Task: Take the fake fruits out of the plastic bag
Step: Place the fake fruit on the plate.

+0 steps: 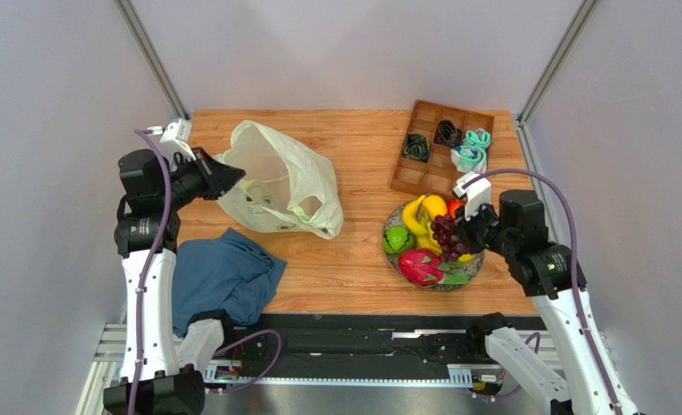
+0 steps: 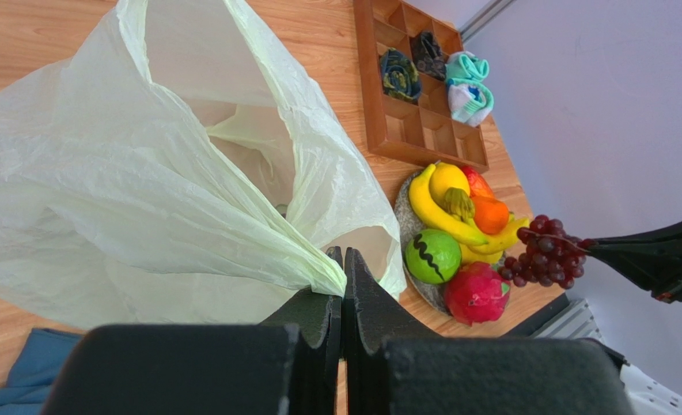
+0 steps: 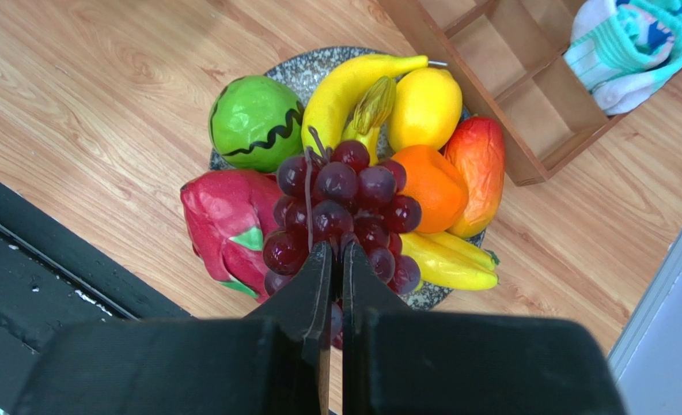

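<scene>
The pale yellow-green plastic bag [image 1: 279,181] lies on the table with its mouth open. My left gripper [image 1: 230,177] is shut on the bag's edge [image 2: 323,275] and holds it up. My right gripper [image 1: 459,226] is shut on the dark purple grapes [image 3: 344,212] and holds the bunch above the plate [image 1: 391,258]; the grapes also show in the left wrist view [image 2: 545,252]. On the plate lie the green watermelon [image 3: 254,121], pink dragon fruit [image 3: 228,225], yellow bananas [image 3: 353,82], lemon [image 3: 422,108] and orange [image 3: 431,186].
A wooden divided tray [image 1: 442,147] with rolled socks [image 1: 472,149] stands at the back right. A blue cloth [image 1: 223,277] lies at the front left. A black rail runs along the table's near edge [image 1: 362,333].
</scene>
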`<move>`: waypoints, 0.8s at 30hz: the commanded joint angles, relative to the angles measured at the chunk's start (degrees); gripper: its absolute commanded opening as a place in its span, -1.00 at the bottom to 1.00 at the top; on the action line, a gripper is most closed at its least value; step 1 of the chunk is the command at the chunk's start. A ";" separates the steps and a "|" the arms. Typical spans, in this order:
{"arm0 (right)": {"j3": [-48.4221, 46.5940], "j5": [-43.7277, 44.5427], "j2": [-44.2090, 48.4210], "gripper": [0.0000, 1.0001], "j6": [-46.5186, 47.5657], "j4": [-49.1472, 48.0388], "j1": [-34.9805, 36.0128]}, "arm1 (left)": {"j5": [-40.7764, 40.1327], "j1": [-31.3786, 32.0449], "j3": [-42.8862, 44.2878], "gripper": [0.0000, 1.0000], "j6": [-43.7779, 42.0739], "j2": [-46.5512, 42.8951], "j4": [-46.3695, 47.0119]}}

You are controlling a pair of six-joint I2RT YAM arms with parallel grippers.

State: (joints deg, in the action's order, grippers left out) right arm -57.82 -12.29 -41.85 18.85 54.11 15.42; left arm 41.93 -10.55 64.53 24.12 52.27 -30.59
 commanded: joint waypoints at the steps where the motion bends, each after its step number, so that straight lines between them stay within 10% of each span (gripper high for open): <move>1: 0.61 0.96 -3.23 -1.00 1.28 -4.27 -0.22 | 0.61 -0.27 0.07 -1.00 0.49 -0.41 2.02; 13: -1.15 -2.47 -17.21 -0.94 -2.06 -15.78 -0.21 | 0.52 -0.35 -0.46 -1.00 0.32 -1.38 0.71; 15: -1.24 -1.69 -18.09 -0.23 -2.41 -16.05 -0.30 | 0.61 -0.35 -0.29 -1.00 0.40 -1.38 0.44; 19: -4.04 1.13 -18.10 0.40 -5.49 -17.19 -0.22 | 0.43 -0.44 -0.72 -0.99 0.58 -1.56 0.35; 24: -12.47 -0.27 -19.32 0.61 -9.27 -17.98 -0.22 | 0.43 -0.79 -1.51 -0.93 1.19 -1.47 0.62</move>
State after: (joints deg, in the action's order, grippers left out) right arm -61.91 -12.16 -60.95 13.56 41.36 15.29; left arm 41.91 -10.68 63.59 24.29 51.46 -30.87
